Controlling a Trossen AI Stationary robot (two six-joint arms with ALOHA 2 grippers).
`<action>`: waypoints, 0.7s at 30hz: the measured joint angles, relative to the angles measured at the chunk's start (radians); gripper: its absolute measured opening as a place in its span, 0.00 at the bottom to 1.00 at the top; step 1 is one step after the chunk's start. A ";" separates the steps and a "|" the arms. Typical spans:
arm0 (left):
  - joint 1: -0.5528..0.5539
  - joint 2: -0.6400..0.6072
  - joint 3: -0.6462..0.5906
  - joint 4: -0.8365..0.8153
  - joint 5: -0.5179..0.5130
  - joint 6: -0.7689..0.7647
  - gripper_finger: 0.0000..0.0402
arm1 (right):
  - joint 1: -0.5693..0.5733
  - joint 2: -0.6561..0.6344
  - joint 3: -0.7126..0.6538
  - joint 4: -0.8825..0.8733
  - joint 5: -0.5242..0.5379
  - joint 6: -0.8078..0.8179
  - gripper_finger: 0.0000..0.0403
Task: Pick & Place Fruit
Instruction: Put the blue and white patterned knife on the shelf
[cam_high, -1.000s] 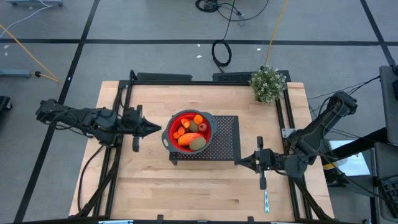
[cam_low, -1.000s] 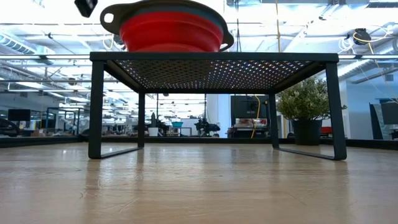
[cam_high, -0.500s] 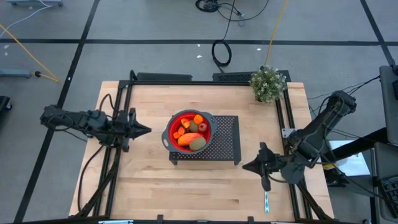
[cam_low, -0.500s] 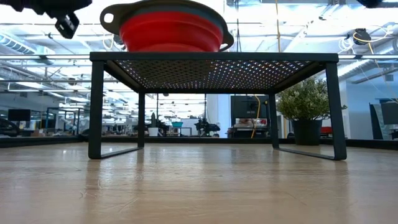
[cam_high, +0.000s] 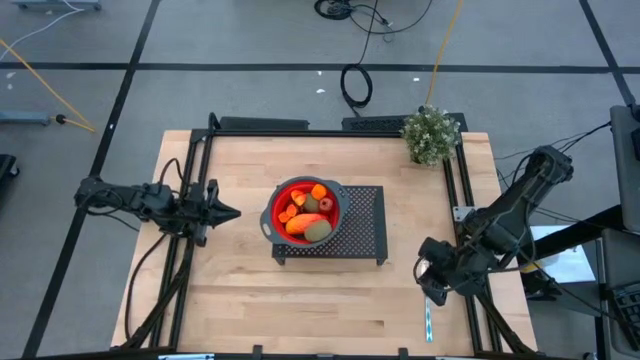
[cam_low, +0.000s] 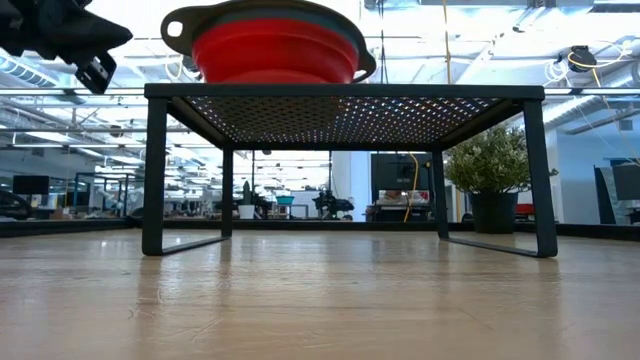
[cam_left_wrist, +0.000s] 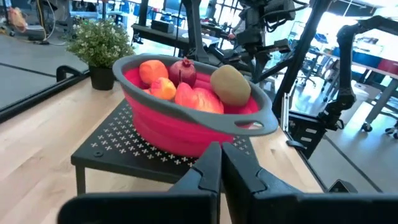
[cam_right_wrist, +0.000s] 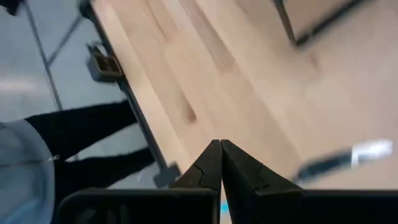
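Fingers on your left gripper (cam_left_wrist: 220, 163) are pressed together, holding nothing; right gripper (cam_right_wrist: 220, 163) too. Your fruit (cam_left_wrist: 189, 84) sits ahead in the bowl (cam_left_wrist: 186, 134), so it can't roll.

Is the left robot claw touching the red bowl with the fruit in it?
Apart. The high view shows bare table between the left gripper and the red bowl, which sits on the black rack.

Left gripper (cam_high: 232, 212) retreated from bowl (cam_high: 304, 212); right gripper (cam_high: 430, 284) swung toward table edge.
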 joint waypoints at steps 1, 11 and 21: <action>0.000 -0.008 -0.006 -0.001 0.000 0.003 0.02 | 0.000 0.005 0.000 -0.010 -0.028 0.031 0.00; 0.000 -0.073 -0.047 -0.006 0.000 0.071 0.04 | 0.000 0.070 0.000 -0.078 -0.180 0.318 0.00; 0.000 -0.090 -0.050 -0.037 0.000 0.085 0.03 | 0.018 0.137 0.001 -0.036 -0.261 0.534 0.00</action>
